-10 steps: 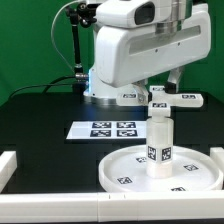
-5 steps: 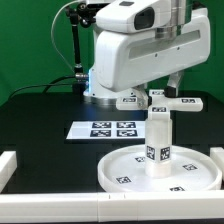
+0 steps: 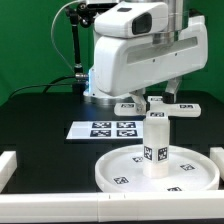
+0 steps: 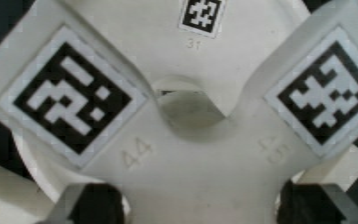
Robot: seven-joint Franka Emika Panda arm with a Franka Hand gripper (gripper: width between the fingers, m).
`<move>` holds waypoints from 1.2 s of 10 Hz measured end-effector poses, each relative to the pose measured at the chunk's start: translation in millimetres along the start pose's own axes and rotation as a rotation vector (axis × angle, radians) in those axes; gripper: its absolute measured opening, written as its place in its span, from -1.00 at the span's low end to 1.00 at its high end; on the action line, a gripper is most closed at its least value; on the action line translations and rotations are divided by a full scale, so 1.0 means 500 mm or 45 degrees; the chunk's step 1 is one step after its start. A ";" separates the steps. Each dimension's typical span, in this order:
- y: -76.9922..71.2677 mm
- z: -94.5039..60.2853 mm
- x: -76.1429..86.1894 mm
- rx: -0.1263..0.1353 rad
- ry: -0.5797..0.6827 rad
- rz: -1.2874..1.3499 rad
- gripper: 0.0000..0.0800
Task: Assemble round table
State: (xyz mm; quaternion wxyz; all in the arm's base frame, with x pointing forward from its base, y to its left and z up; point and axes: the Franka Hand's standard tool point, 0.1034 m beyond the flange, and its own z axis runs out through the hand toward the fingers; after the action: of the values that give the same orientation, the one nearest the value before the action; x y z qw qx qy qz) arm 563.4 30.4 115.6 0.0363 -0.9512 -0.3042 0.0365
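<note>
The large rimmed round disc point(image 3: 112, 172) lies on the black mat at the front right of the exterior view. The short thick cylinder point(image 3: 156, 146) stands upright at its middle. My gripper point(image 3: 158, 97) is shut on the small cross-shaped piece point(image 3: 157, 105) and holds it level, right over the cylinder's top; I cannot tell whether they touch. In the wrist view the cross-shaped piece point(image 4: 194, 140) fills the picture, with tags on its arms and a gap between two of them. My gripper point(image 4: 201, 206) grips it between two dark fingers point(image 4: 94, 204).
The marker board point(image 3: 112, 129) lies flat on the mat to the exterior view's left of the disc. Plain white bars edge the mat at the left point(image 3: 8, 166) and along the front point(image 3: 60, 208). The robot's white base stands behind.
My gripper has moved slightly down with the cross-shaped piece, over the cylinder's top. Disc and cylinder have shifted slightly left.
</note>
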 end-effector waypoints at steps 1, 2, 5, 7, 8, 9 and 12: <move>0.003 0.000 -0.002 0.000 0.000 0.001 0.07; 0.003 0.000 -0.001 0.000 0.000 0.001 0.07; 0.003 0.000 -0.002 0.000 0.000 0.002 0.07; 0.003 0.000 -0.002 0.000 0.000 0.011 0.07; 0.003 0.000 -0.002 0.000 0.000 0.035 0.07; 0.003 0.000 -0.002 0.000 0.000 0.033 0.07; 0.003 0.000 -0.001 -0.001 0.018 0.338 0.07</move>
State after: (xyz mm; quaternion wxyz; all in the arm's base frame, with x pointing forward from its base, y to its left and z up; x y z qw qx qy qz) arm 563.9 28.7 115.3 0.0330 -0.9833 -0.1754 0.0343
